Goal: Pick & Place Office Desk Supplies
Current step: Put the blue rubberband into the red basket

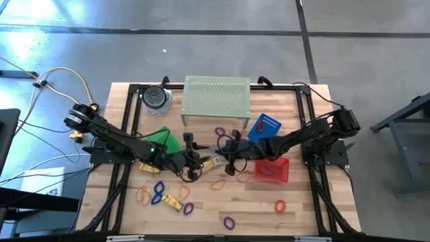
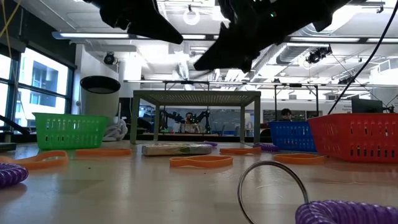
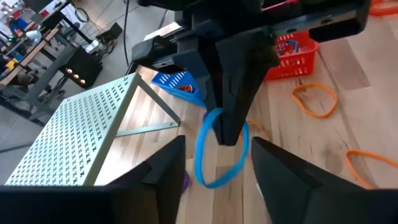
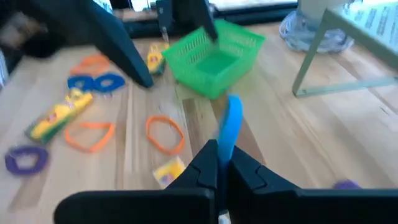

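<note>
a blue band loop stands nearest the right wrist camera, pinched edge-on between the closed fingers of the right gripper. seen from the left wrist, the same loop hangs from the tips of the right gripper, raised above the bench, with the left gripper just below and on either side of it, its fingers parted and clear of the band. so the right gripper grips the loop and the left gripper stands open beside it. both meet over the middle of the bench in the overhead view.

this looks like a hand-over of the band from one arm to the other, with the right arm now carrying it. the blue basket and red basket lie close behind the right gripper, the green basket ahead of it beyond the left arm. next the left gripper should back away so the loop does not snag, and the right should carry it to a basket, probably the red one, which already holds a blue loop. other loops and yellow pieces lie scattered on the bench beneath and around both grippers.
</note>
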`<state>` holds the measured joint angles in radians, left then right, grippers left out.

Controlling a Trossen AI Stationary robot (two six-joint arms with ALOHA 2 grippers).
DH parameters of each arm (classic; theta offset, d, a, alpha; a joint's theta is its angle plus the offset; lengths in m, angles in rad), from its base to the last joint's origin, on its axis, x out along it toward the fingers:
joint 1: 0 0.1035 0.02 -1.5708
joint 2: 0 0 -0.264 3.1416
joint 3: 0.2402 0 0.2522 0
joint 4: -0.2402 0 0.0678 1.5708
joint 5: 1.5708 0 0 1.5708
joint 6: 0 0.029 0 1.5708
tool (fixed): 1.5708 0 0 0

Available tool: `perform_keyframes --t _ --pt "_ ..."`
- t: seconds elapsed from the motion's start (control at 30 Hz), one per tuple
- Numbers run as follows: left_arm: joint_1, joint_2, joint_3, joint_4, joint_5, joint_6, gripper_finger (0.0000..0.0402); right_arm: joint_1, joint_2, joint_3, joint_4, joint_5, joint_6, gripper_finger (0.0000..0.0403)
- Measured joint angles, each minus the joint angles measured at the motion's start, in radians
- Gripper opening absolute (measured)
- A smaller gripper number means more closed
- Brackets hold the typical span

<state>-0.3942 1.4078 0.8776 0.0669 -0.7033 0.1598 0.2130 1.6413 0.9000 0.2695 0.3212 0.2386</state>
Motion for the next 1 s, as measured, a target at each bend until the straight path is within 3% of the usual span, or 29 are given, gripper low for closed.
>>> perform_keyframes --t 0.2,0.33,0.73,0.9,1.0 --pt "-0.004 0.0 0.0 0.001 0.0 -0.034 0.0186 0.076 -0.09 0.0 -0.131 0.022 0.001 0.0003" --pt "-0.004 0.0 0.0 0.001 0.0 -0.056 0.0186 0.163 -0.184 0.0 -0.282 0.164 0.048 0.0003" --pt "0.007 0.0 0.0 0.002 -0.001 -0.197 0.0186 0.459 -0.417 0.0 -0.794 0.455 0.536 0.0003" --pt "0.027 0.0 0.0 0.002 -0.001 -0.206 0.0186 0.507 -0.481 0.0 -1.09 0.445 0.816 0.0003" --pt "0.041 0.0 0.0 0.002 -0.001 -0.253 0.0186 0.52 -0.516 0.0 -1.248 0.356 0.94 0.0003"
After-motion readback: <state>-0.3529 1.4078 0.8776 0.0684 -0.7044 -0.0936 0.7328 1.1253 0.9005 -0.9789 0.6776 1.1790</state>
